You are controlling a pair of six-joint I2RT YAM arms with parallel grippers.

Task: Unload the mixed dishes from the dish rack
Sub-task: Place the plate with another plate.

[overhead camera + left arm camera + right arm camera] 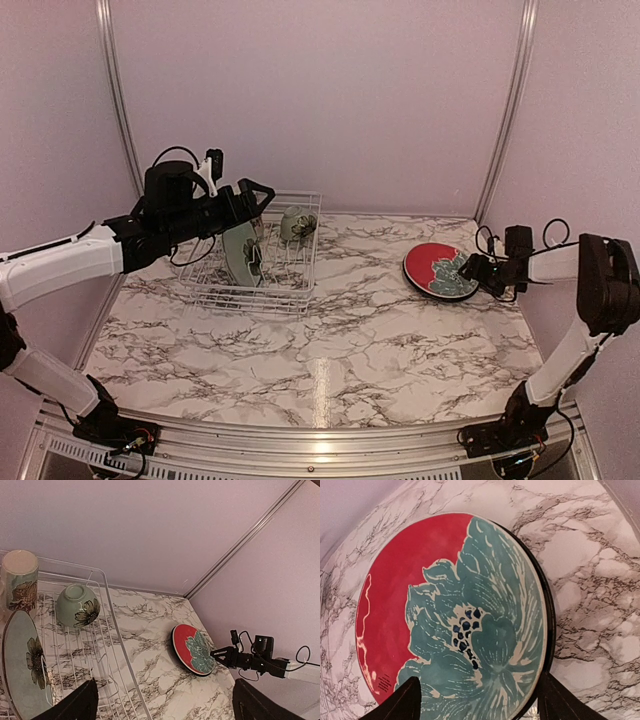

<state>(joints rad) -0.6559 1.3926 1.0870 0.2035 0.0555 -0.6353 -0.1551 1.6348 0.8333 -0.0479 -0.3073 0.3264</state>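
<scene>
The white wire dish rack (290, 296) stands at the back left. In it a pale green plate (240, 256) with a floral mark stands upright, and a small pale green bowl (296, 222) lies upside down. The left wrist view shows the rack (118, 645), the plate (24, 662), the bowl (76, 605) and a cream floral mug (19, 582). My left gripper (262, 197) hovers open and empty over the rack. A red plate with a teal flower (438, 270) lies on the table at right. My right gripper (480, 700) is open, its fingers straddling this plate's (450, 610) near edge. No cream striped plate shows.
Pale walls with metal corner posts (505, 110) close in the marble table (340, 350) at the back and sides. The rack stands near the back left corner. The right arm's cables (490, 240) hang beside the red plate.
</scene>
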